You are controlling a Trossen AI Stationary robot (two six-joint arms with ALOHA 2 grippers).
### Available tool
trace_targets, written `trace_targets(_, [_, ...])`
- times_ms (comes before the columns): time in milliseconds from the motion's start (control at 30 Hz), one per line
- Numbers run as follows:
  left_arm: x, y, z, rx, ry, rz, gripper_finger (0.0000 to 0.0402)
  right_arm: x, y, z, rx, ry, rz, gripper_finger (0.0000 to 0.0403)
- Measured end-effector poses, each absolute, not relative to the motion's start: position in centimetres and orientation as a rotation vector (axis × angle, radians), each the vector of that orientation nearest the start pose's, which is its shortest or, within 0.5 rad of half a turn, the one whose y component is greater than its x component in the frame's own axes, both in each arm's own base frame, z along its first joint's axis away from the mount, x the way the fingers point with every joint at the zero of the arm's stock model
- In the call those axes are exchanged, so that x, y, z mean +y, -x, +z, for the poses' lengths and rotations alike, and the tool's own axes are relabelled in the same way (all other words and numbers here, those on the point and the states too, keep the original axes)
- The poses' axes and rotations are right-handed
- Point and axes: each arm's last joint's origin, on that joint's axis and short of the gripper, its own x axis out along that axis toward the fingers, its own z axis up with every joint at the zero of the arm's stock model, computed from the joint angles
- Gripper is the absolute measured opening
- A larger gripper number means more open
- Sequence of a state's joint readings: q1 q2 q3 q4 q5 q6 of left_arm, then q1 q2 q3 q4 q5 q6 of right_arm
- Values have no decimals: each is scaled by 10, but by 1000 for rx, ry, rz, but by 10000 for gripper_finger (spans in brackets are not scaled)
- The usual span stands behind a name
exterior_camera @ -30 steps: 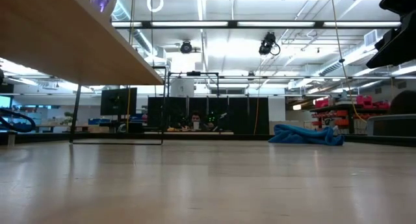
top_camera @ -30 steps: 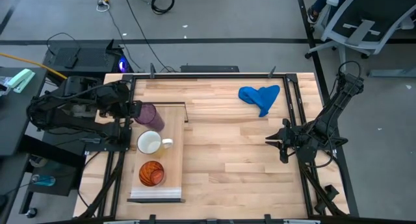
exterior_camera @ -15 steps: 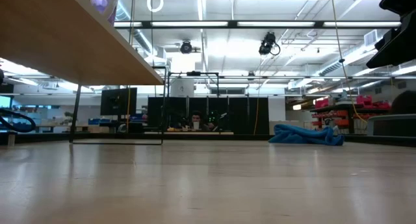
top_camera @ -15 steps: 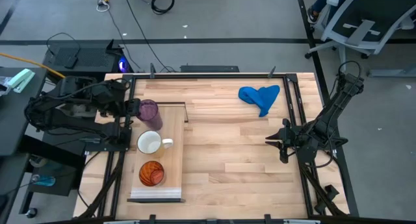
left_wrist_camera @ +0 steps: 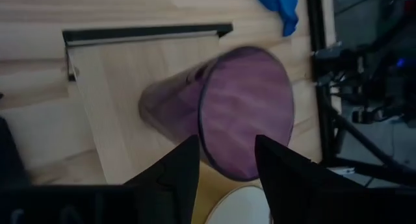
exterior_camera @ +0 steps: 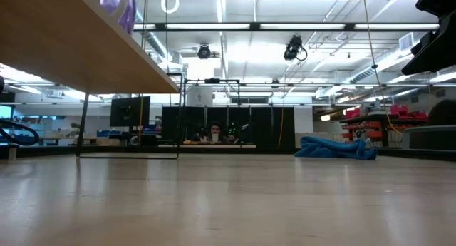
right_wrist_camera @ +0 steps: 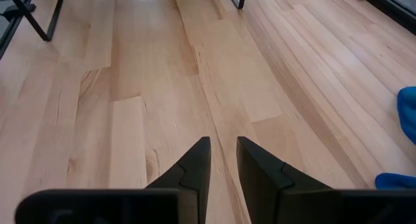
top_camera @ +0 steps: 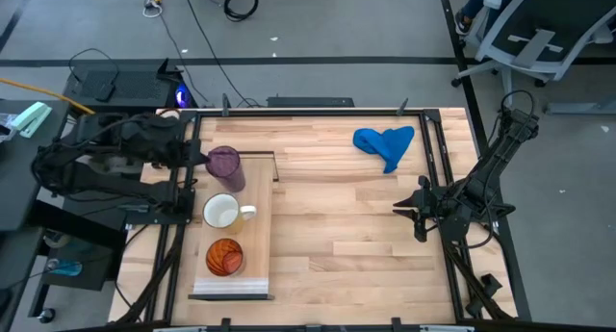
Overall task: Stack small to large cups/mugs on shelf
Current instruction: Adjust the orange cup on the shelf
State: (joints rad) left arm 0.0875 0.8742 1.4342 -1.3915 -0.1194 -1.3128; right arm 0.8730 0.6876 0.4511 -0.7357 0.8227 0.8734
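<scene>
- Overhead, my left gripper sits at the left of the frame, at the shelf's dark-framed end, just beside the purple tumbler.
- From the left wrist view its fingers stand apart with the tumbler just ahead of them, not clamped on it.
- Down the shelf toward the lower left I count purple tumbler, white mug, then orange-red cup, side by side, none nested.
- Right gripper waits at centre right over bare tabletop; its fingers show only a narrow gap, holding nothing.
- Blue cloth lies in the upper right of the table.
</scene>
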Motion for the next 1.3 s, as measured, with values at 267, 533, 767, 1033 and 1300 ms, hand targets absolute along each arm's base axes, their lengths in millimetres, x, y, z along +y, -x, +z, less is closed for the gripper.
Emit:
trace_targets(267, [13, -72, 420, 484, 1089, 734, 151, 76, -92, 200, 589, -116, -225, 83])
trace_targets(533, [19, -58, 423, 370, 785, 886, 138, 78, -94, 202, 550, -128, -230, 83])
trace_targets(767, [24, -52, 415, 446, 565, 1107, 124, 79, -96, 205, 496, -154, -247, 83])
trace_targets(1033, [26, -54, 389, 509, 457, 1191, 110, 76, -97, 208, 402, -145, -337, 83])
trace_targets(1300, [25, -52, 359, 560, 449, 1221, 110, 69, -102, 208, 361, -260, -443, 83])
